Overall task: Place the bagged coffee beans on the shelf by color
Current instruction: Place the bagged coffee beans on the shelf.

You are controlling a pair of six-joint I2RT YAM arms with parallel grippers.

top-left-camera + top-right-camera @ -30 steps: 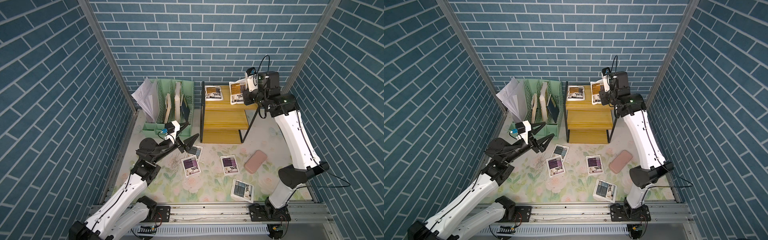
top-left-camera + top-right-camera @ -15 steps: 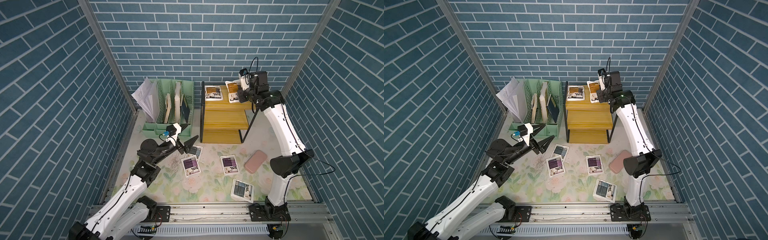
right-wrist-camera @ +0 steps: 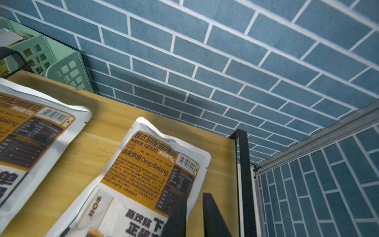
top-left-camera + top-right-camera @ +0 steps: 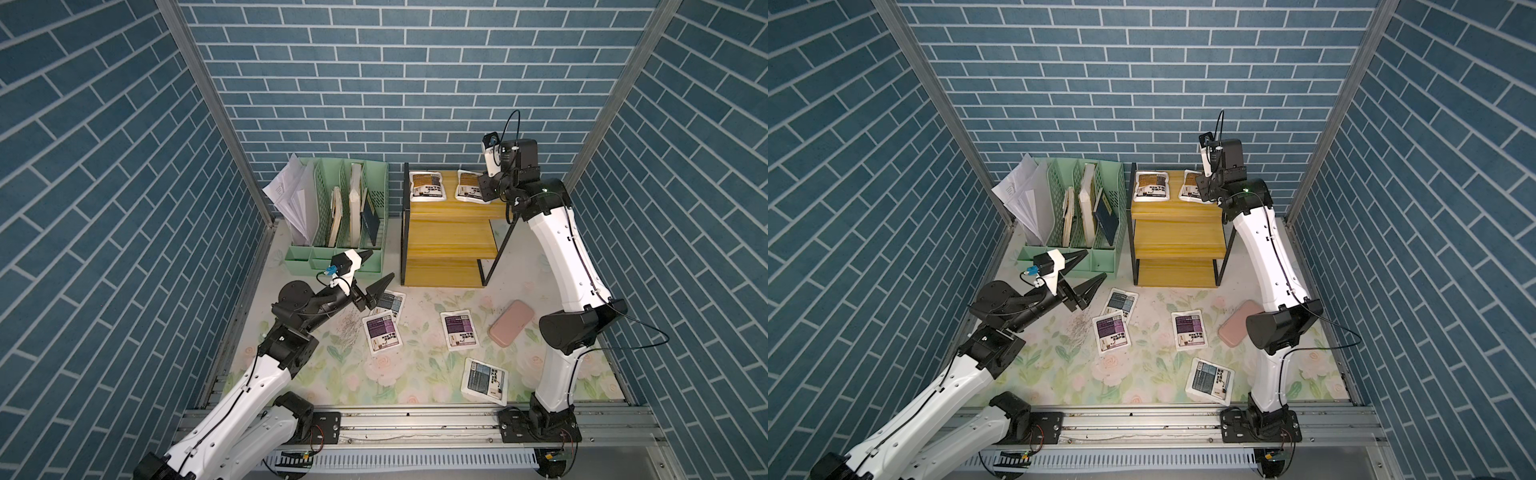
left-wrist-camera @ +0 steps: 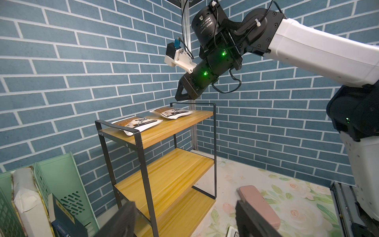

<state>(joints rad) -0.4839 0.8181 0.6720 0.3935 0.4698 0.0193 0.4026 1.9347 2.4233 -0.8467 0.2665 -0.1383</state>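
While my right tool (image 5: 181,96) hangs just above the top board of the shelf (image 4: 449,232), its jaws stand slightly parted and grip nothing. In the right wrist view one finger (image 3: 177,215) overlaps the corner of the orange-brown bag (image 3: 143,174), which lies flat on that board. In both top views this bag sits at the board's right end, and a second orange-brown bag (image 4: 424,186) lies flat towards the left end, apart from it. My left tool (image 4: 379,264) hovers wide open and empty over the tabletop (image 4: 332,374), left of the frame's centre, near a grey-blue bag (image 4: 390,301). Just below that lies a purple bag (image 4: 382,331), with a second purple bag (image 4: 459,329) at mid-frame. A second grey-blue bag (image 4: 485,381) lies lower right, and a pink case (image 4: 511,323) lies right of the purple ones
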